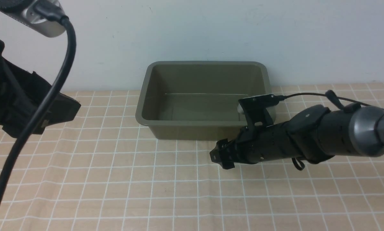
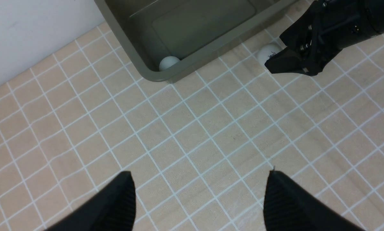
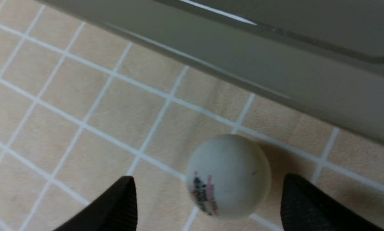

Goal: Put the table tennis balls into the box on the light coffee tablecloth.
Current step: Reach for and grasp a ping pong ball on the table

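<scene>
The olive-green box stands on the light coffee tablecloth by the back wall. One plain white table tennis ball lies inside the box, in a near corner. The other ball, with dark lettering, rests on the cloth just outside the box's front wall. My right gripper is open and low over the cloth. Its fingers stand on either side of the lettered ball with gaps showing. My left gripper hangs open and empty above bare cloth, well left of the box.
The left arm and its cable fill the left side of the front view. The right arm lies across in front of the box's right end. A white wall rises right behind the box.
</scene>
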